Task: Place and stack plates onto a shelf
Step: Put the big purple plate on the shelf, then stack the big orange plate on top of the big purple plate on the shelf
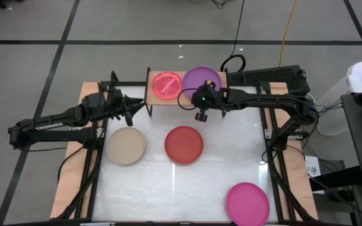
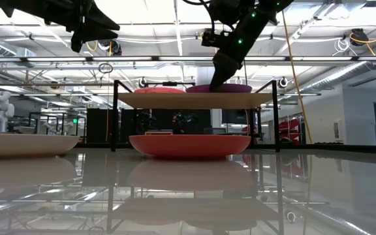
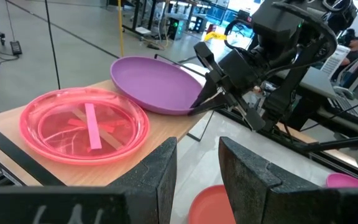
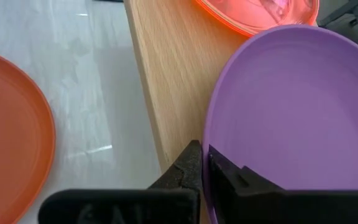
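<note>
The purple plate [image 1: 203, 80] sits on the right half of the shelf [image 1: 158, 100], its near edge held low so that it tilts, the far edge raised. The right end effector [image 4: 205, 163] is clamped on that near rim, 1 finger above the lip and 1 below, as its own wrist view shows. The plate lies directly ahead of the fingers and away from the table's front, so my judgement is that the coming move turns on this: lower the plate flat, open, then draw straight back toward the table's front, away from the plate.

Just beside it, on the left half of the shelf, lies the pink plate [image 1: 166, 83], clear and flat, with a pale strip inside. The 2 plates appear to meet or nearly meet at their edges; I cannot tell which.

The left end effector [image 3: 196, 158] hovers off the shelf's left end, above the table [image 1: 168, 188], its fingers apart and holding nothing. It points across the shelf toward the right arm.

On the table in front of the shelf, 3 plates wait: the red plate [image 1: 184, 144] just in front of the shelf's middle, the beige plate [image 1: 126, 145] to its left and near the left arm, and the magenta plate [image 1: 247, 202] well apart at the front right. By position, the left arm is nearer the beige plate; the red lies between both arms.
</note>
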Tool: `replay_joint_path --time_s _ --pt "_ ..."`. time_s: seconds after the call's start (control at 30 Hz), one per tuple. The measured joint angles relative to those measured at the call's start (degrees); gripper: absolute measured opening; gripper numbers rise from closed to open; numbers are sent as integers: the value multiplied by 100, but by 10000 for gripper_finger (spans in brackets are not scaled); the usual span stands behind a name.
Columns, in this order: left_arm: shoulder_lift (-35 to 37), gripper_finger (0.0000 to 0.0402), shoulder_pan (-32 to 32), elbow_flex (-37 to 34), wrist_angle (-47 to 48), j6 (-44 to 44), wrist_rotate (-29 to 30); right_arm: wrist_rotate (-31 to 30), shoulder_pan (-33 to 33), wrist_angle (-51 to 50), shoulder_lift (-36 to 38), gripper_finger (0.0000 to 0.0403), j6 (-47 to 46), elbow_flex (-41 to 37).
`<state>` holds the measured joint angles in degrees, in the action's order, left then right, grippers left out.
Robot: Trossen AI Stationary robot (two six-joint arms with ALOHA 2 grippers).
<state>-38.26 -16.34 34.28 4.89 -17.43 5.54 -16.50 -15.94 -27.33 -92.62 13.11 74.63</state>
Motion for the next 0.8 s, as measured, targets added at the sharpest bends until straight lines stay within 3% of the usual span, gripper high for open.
replay_joint_path --time_s 0.53,0.8 --pt "0 124 0 0 4 -73 -2 7 30 -33 82 94 107 -10" --pt "0 124 -2 0 4 -371 -4 3 359 -10 831 111 92 -11"
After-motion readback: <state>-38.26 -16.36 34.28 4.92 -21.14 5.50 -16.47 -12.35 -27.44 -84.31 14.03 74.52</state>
